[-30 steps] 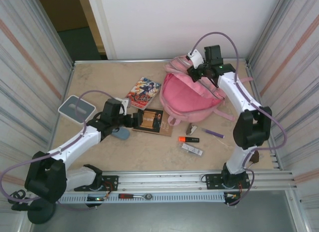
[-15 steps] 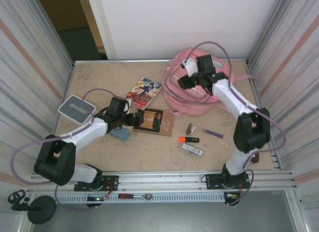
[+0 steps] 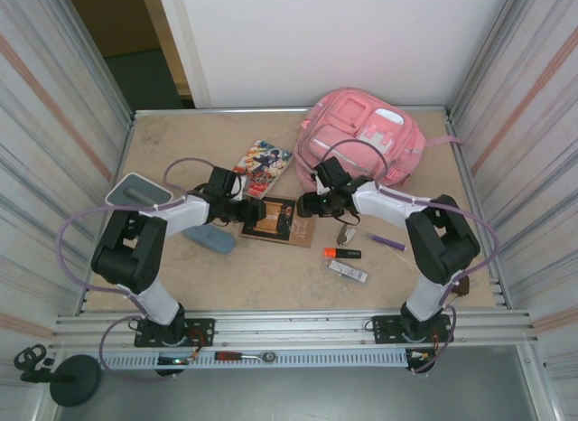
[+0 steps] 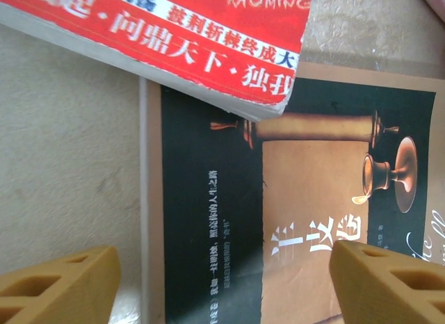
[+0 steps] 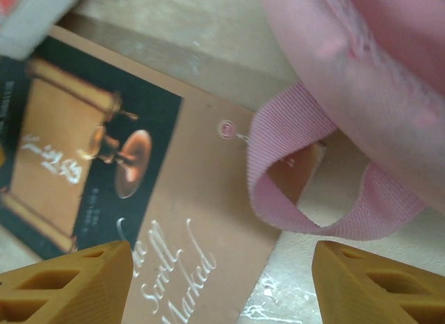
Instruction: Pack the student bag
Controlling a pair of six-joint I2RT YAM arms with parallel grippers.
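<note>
Jaws of left gripper (image 4: 222, 289) and right gripper (image 5: 222, 282) gape empty above the brown book (image 3: 275, 220) beside the student bag (image 3: 361, 145), contents hidden.

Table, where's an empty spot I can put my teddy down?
The far left corner of the table, left of the comic book, is bare. So is the near strip between the brown book and the metal rail. The middle is crowded: pink backpack, both books, orange marker.

student bag (image 3: 370, 136): soft woven cloth | book (image 4: 292, 220): glossy paper | table (image 3: 181, 150): matt
</note>
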